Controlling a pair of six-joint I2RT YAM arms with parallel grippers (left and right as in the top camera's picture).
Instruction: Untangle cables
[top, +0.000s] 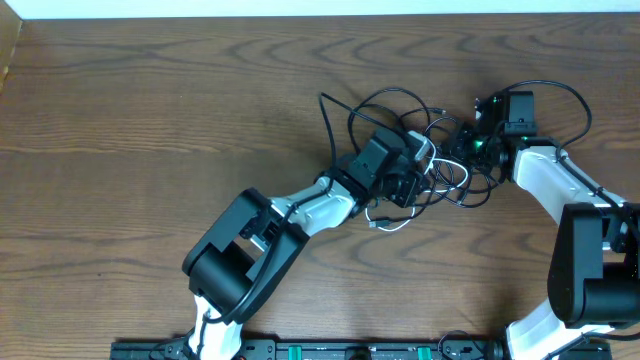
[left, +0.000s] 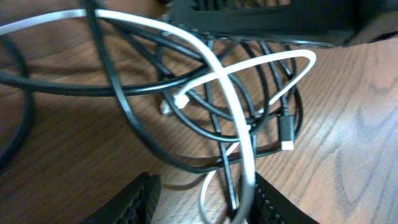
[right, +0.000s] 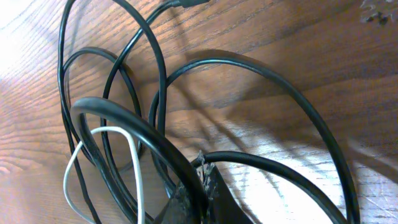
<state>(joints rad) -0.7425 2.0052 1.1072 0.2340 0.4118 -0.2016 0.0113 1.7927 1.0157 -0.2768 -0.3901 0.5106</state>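
The cables (top: 385, 100) lie in one knot at the table's middle: several black loops and a white cable (top: 395, 222) threaded through them. My left gripper (top: 412, 182) sits over the knot's left side. It is open, and in the left wrist view the white cable (left: 230, 93) and a black cable (left: 124, 106) run between its fingers (left: 134, 202), close to the right one. My right gripper (top: 466, 148) is at the knot's right side. In the right wrist view it (right: 202, 171) is shut, and a thick black cable (right: 124, 118) curves past its fingers, with the white cable (right: 134, 162) looping to its left.
A black plug (left: 286, 127) and a white plug end (left: 180, 99) rest on the wooden table (top: 150, 110). A dark housing (left: 267, 18) hangs just beyond the knot in the left wrist view. The table's far edge (top: 320, 16) and a front rail (top: 330, 350) bound the space.
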